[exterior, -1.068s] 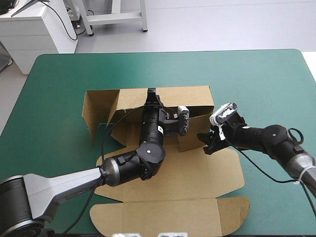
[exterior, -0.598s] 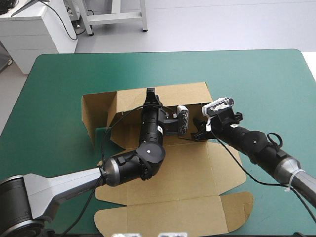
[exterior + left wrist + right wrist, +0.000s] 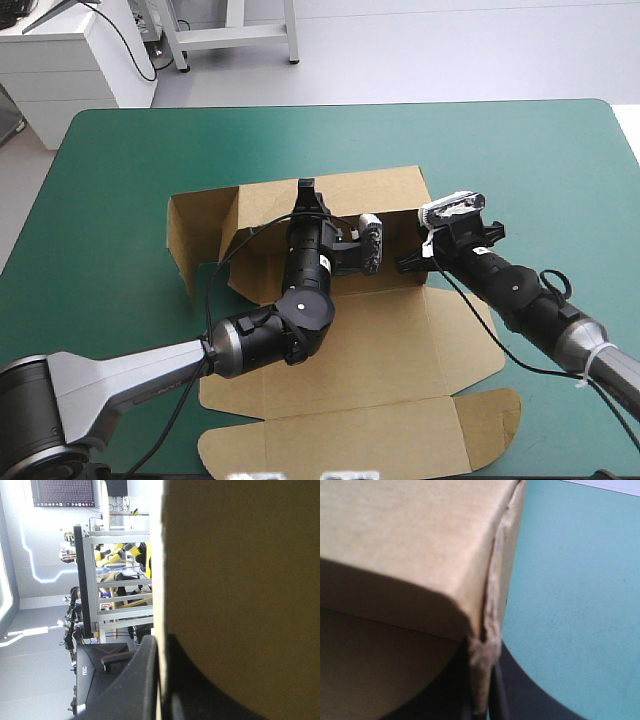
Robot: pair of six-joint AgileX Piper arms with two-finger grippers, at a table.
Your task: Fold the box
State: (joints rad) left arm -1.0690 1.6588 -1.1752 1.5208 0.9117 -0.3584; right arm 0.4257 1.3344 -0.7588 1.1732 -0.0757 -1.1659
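- The teal-green worktop carries the brown box at its middle. It is a cut sheet, partly raised, with bare cover on every side.
- The left wall stands up at the sheet's left end. It looks much the same as in the earlier pictures and no hand touches it.
- The left hand sits on the top edge of the back wall. In the left wrist view the left hand has its black fingers drawn all but together, with the board's edge clamped between them. It has not moved, so I take it to be holding the back wall steady.
- The lid lies flat toward the near edge. It has slid a little to the right since the earlier pictures.
- The right wall is what changed. Earlier it leaned low, and now it stands upright against the back wall's right end.
- The right hand has come in from beyond the sheet's right side to that corner. In the right wrist view the right hand is pinched onto the wall's creased edge, fingers nearly meeting.
- Judgement: three walls are now up, which leaves the tucking. Letting go now could let the right wall drop back.
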